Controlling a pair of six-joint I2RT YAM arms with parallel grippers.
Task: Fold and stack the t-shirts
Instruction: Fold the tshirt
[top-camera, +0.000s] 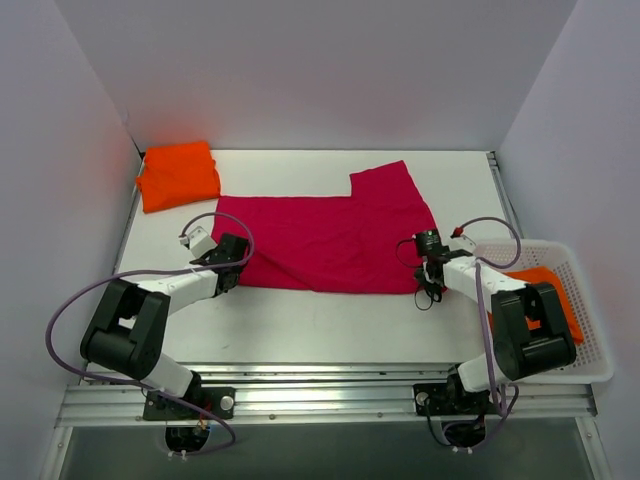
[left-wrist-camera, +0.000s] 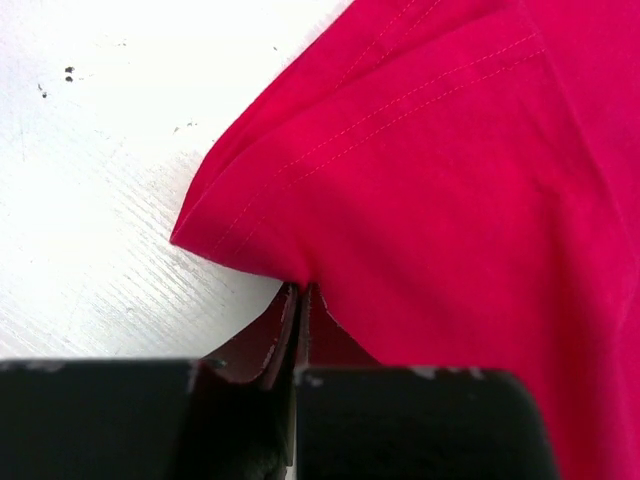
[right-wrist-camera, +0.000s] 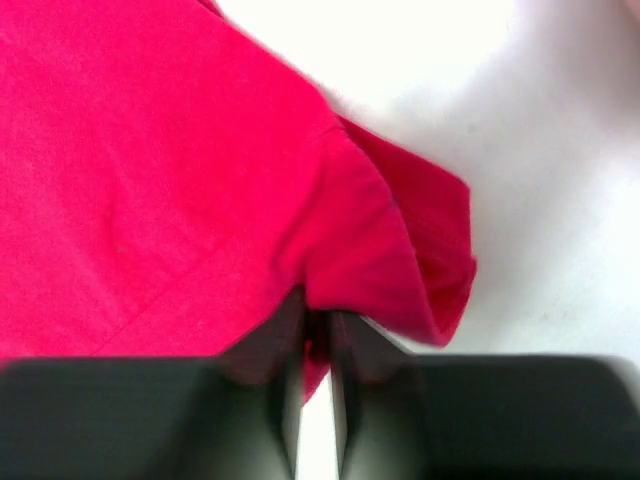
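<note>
Inside left pincer (left-wrist-camera: 302, 292) and right pincer (right-wrist-camera: 316, 316), corners of crimson-pink t-shirt (top-camera: 330, 235).

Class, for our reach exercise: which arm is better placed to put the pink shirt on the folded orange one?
Left, probably: the folded orange shirt lies far-left, beyond the left gripper, which pinches the pink shirt.

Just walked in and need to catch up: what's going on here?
Both arms are on the crimson-pink t-shirt lying flat on the table. The left tool pinches its near-left corner, the right tool its near-right corner. A folded orange t-shirt sits far left; another orange shirt lies in the white basket.
</note>
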